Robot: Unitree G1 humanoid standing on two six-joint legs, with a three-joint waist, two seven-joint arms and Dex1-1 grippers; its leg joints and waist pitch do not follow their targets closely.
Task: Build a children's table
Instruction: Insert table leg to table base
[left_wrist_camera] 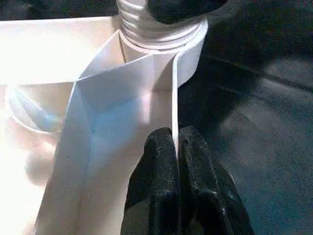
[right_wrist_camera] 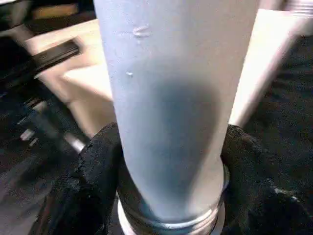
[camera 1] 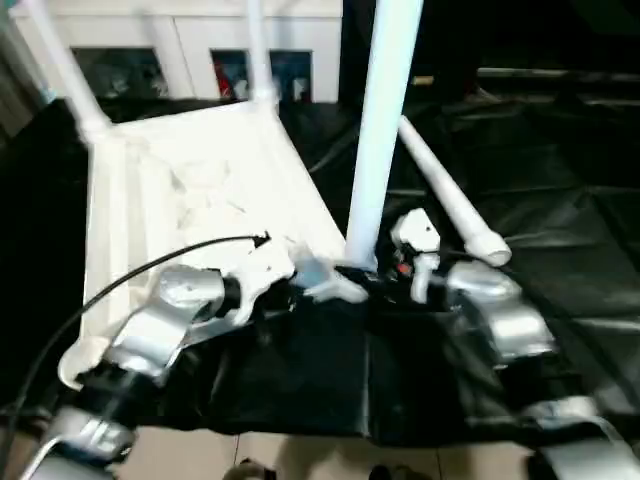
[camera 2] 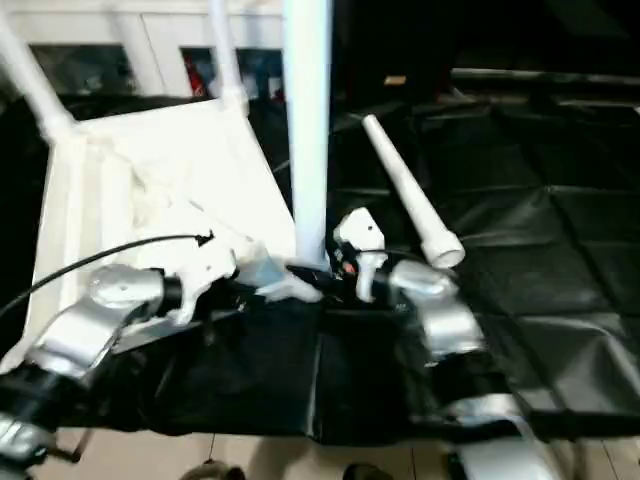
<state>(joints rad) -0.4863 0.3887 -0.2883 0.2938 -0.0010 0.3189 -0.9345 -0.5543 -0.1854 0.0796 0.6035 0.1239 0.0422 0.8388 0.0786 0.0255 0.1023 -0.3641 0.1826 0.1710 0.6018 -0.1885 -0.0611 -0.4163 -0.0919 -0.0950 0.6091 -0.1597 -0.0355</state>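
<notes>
1. The table top (camera 1: 200, 190) lies upside down on a black sheet (camera 1: 560, 230), its ribbed underside facing up, ahead of me and to my left.
2. Two legs (camera 1: 258, 50) stand up from its far corners.
3. A third leg (camera 1: 382, 130) stands upright at the near corner closest to my right arm, its threaded end sitting at the round corner socket (left_wrist_camera: 161, 36).
4. My right gripper (right_wrist_camera: 168, 161) is clamped around this upright leg low down, just above the socket, with one black finger (right_wrist_camera: 95, 181) pressed against each side of the tube.
5. My left gripper (left_wrist_camera: 177, 181) pinches the thin side wall of the table top just beside that same socket, the fingers (left_wrist_camera: 156, 186) closed on the wall from both sides.
6. The fourth leg (camera 1: 450, 200) lies loose on the black sheet, right of the table top, its wider end pointing toward me.
</notes>
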